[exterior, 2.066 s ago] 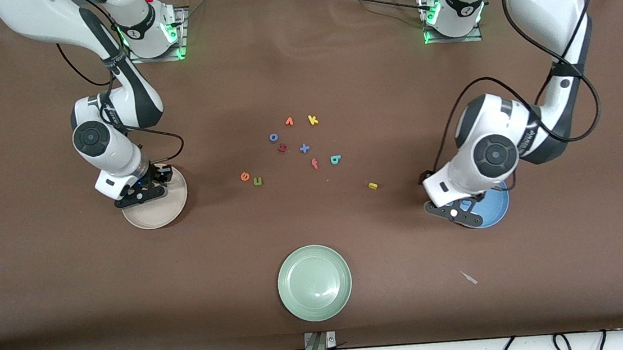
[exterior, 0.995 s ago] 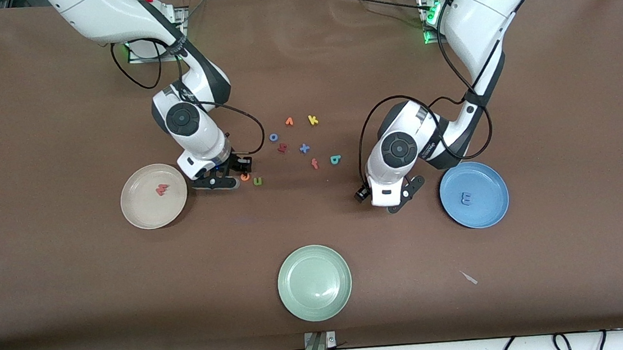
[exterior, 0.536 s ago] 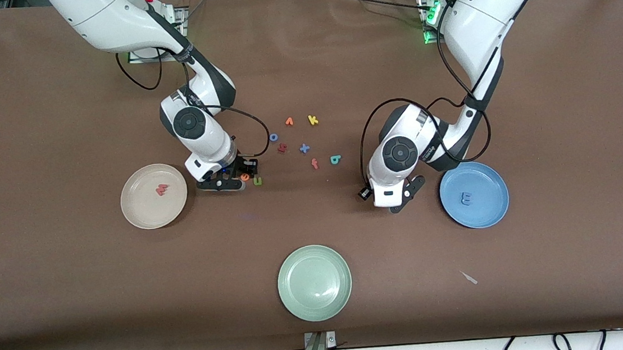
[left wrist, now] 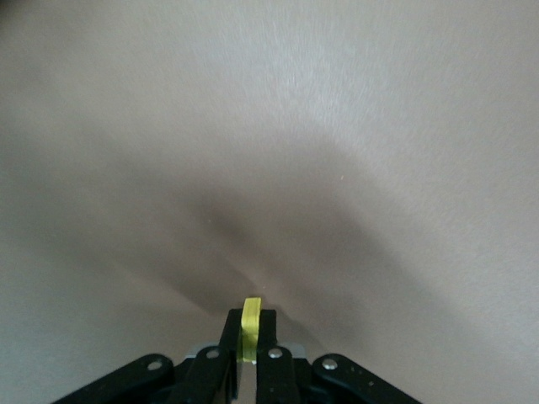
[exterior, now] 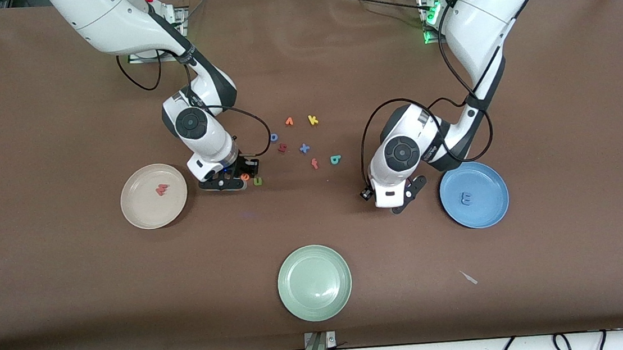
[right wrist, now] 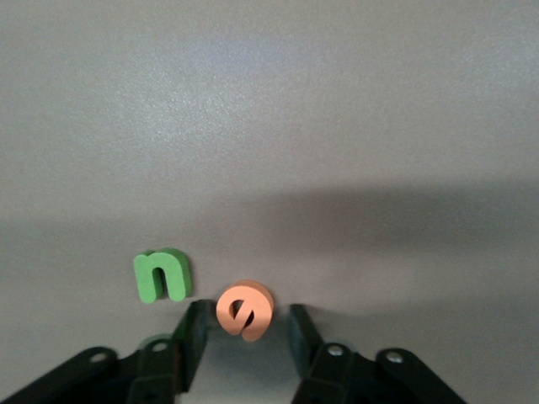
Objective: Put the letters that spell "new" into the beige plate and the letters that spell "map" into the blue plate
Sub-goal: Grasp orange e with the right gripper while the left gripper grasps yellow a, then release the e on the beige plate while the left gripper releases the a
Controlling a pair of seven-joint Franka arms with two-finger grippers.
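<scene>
Even overhead light, soft shadows; wrist views washed out

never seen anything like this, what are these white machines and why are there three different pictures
They are two robot arms bolted to a brown table, each ending in a two-finger gripper. The big picture comes from a high camera facing them; the other two come from small cameras on each arm's wrist, looking down past the fingers.

On the table lie small foam letters and three plates. The beige plate holds a pink w, the blue plate holds a blue m, and a green plate sits nearest the camera.

The left gripper is shut on a yellow a down at the table, beside the blue plate. The right gripper is down at the table with its fingers on either side of an orange e, not clearly pinching it. A green n lies beside that.
</scene>
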